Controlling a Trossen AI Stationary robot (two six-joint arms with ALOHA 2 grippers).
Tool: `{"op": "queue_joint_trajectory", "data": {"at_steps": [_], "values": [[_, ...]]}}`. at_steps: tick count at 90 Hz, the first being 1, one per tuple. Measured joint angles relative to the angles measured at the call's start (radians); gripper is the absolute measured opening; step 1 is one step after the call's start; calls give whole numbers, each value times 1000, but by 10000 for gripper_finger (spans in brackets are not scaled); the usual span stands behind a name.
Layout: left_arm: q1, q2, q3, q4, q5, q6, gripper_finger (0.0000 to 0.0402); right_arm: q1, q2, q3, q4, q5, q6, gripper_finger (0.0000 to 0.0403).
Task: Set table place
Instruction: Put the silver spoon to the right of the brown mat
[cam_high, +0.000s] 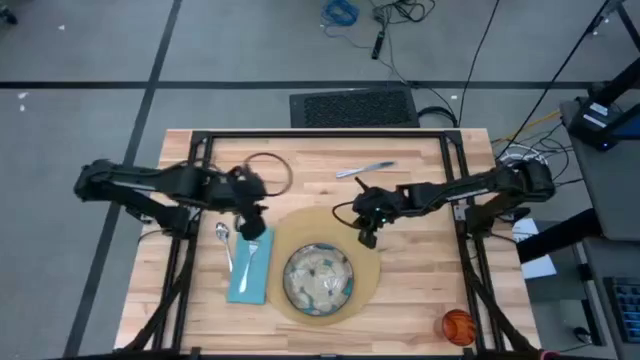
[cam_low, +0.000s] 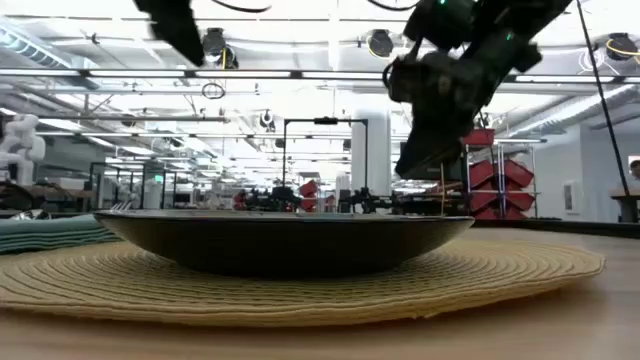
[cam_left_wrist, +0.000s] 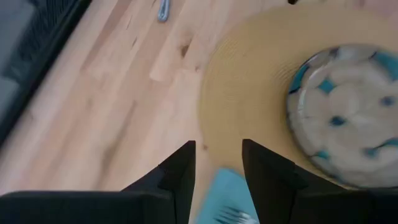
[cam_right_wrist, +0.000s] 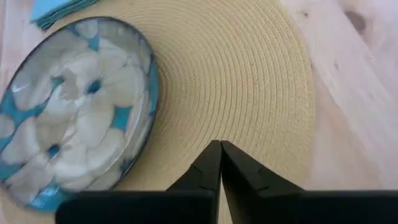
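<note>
- The worktop (cam_high: 410, 290), light butcher-block wood on a black frame, carries the whole place setting.
- The round tan placemat (cam_high: 368, 262) lies near the front middle of the worktop.
- The dish (cam_high: 319, 279), patterned blue and pale inside, sits on the placemat, toward its front-left part.
- The teal napkin (cam_high: 249, 282) lies just left of the placemat, with the fork (cam_high: 249, 256) resting on it.
- The left tool (cam_high: 252, 226) hangs above the far end of the napkin, its fingers (cam_left_wrist: 180, 177) parted and holding nothing.
- The right tool (cam_high: 366, 238) hangs over the far-right edge of the placemat, its fingers (cam_right_wrist: 208, 165) closed together with nothing between them.
- The knife (cam_high: 365, 170) lies at the back of the worktop, well apart from the placemat.
- The spoon (cam_high: 223, 240) lies on the wood just left of the napkin.
- The orange cup (cam_high: 458, 325) stands at the front right corner.
</note>
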Motion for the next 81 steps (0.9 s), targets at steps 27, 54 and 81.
{"op": "queue_joint_trajectory", "data": {"at_steps": [27, 54, 81], "values": [[-108, -100, -199, -29, 210, -739, 116, 2, -88, 49, -60, -4, 54, 96], [-146, -68, -376, -93, 264, -1091, 116, 24, -157, 49, -209, -5, 94, 174], [-138, -53, -382, -167, 277, -1170, 116, 103, -176, 49, -227, 1, 97, 180]]}}
